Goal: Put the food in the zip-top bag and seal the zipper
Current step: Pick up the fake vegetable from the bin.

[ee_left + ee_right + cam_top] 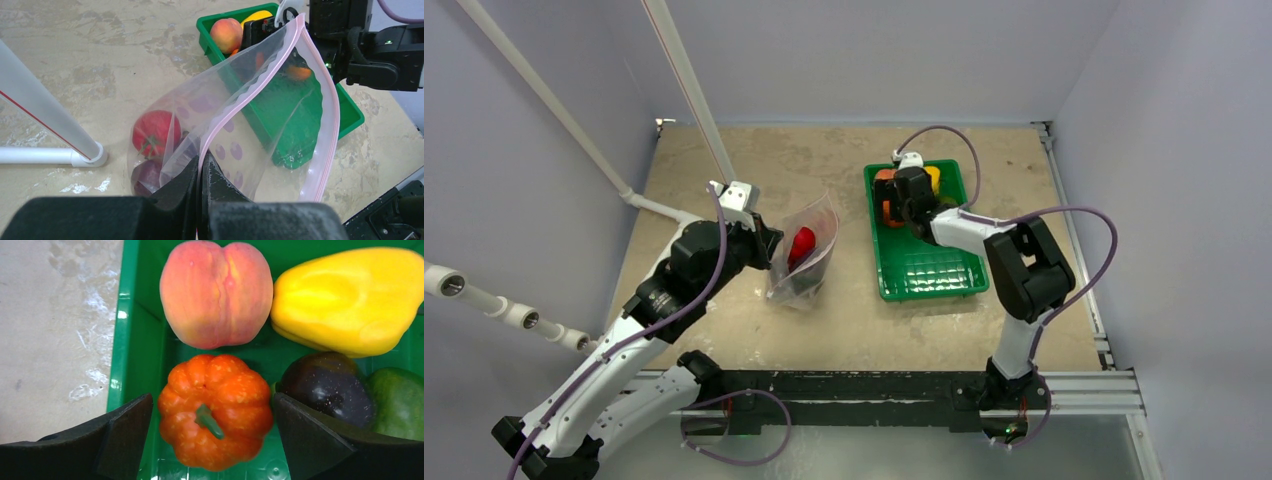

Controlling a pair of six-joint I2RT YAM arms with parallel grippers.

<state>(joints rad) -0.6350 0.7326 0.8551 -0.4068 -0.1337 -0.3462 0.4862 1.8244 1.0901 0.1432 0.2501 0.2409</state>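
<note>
Fingers (120,440) of the right gripper (212,440) are spread wide, one at 9 o'clock and one at 3 o'clock of the orange pumpkin (215,410), and contact is too close to call. The pumpkin sits in the green tray (127,340). There's a peach (216,292) at its 12 o'clock, a yellow pepper (350,300) at 2 and a dark purple fruit (325,390) at 3, with a green piece (400,405) beyond.

Over to the left gripper (201,172): its fingers are pressed together, pinching the zip-top bag (280,125) at its rim. The pink zipper (240,100) gapes open. A red tomato (152,132) and a purple piece (147,177) lie inside. From above, the bag stands on the table (724,330) at the tray's 9 o'clock.
</note>
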